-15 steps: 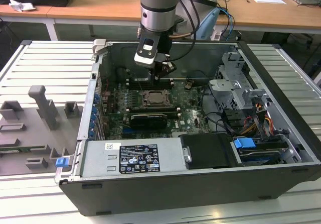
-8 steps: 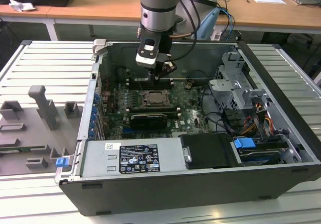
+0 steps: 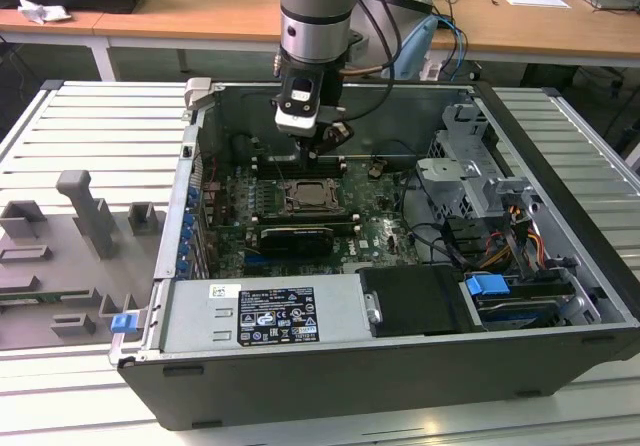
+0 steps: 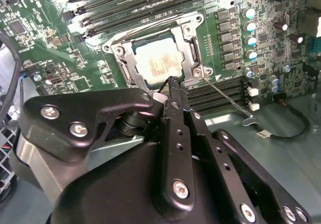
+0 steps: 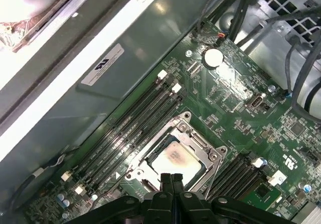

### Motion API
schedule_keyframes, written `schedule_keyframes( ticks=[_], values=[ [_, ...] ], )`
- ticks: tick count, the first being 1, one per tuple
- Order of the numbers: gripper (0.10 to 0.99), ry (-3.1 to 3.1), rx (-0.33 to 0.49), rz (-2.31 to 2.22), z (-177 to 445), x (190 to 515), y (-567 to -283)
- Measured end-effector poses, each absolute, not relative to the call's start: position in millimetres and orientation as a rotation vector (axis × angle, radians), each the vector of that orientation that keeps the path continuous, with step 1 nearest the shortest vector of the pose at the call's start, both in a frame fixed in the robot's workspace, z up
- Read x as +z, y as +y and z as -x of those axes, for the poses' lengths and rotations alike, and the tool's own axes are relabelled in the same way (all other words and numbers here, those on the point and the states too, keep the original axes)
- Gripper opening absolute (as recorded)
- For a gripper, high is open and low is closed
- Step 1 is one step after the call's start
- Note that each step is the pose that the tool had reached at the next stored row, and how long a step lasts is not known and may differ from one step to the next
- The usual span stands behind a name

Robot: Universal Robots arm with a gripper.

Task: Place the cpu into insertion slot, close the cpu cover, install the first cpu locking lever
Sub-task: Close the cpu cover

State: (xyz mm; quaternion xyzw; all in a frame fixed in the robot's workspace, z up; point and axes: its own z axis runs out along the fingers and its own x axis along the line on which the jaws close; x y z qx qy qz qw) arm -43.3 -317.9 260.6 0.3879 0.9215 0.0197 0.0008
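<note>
in the exterior view the gripper (image 3: 318,149) hangs inside the open computer case (image 3: 560,266), just above the far edge of the socket, where the cpu (image 3: 310,197) lies flat. in the second wrist view the jaws are pressed together with nothing between them, their tip at the near rim of the cpu cover (image 4: 128,66), which lies down around the cpu (image 4: 159,63); a thin locking lever (image 4: 223,96) runs off slantwise from the socket corner. in the first wrist view the cpu (image 5: 173,159) sits framed by the cpu cover (image 5: 198,141), directly beyond the clenched jaws.
</note>
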Motion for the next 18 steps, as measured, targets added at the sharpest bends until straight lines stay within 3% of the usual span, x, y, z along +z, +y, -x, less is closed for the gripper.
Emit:
schedule_keyframes(
  ticks=[18],
  values=[
    [0.106,3.057,0.066,-0.720,43.3,259.4,-317.9]
  ],
)
